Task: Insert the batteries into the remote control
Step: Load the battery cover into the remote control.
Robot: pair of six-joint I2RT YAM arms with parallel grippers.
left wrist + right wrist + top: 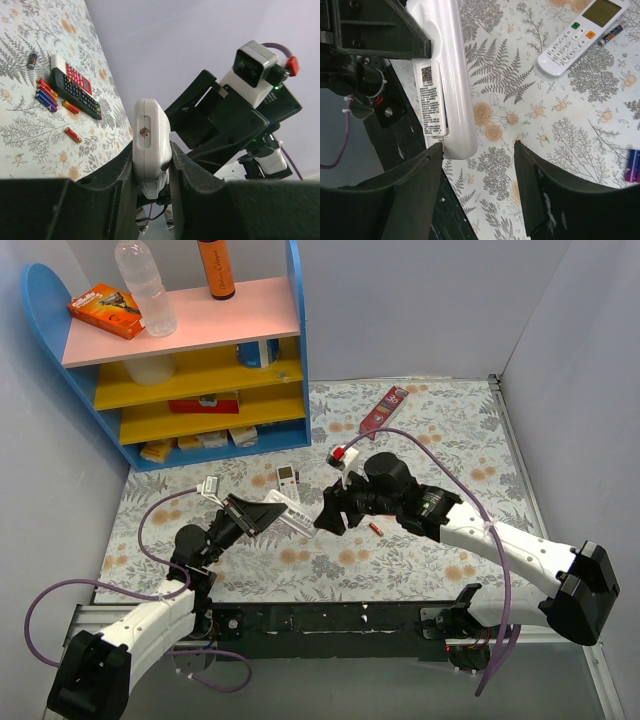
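My left gripper [262, 512] [151, 152] is shut on a slim white remote control [288, 512] [149, 135] and holds it back-up above the table. The right wrist view shows the remote's back [451, 75] with a printed label; its button face is hidden. My right gripper [328, 518] [478, 150] is open at the remote's free end, with its left finger [415, 175] touching the corner by the label. Several red and blue batteries [46, 94] lie beside a black remote [77, 92]. One red battery [376, 528] lies under the right arm.
A second white remote with a screen [580, 35] [287, 476] lies on the floral mat with a dark battery [612, 32] beside it. A red-and-white remote [75, 75] lies behind the black one. A blue shelf unit [200, 370] stands at the back left.
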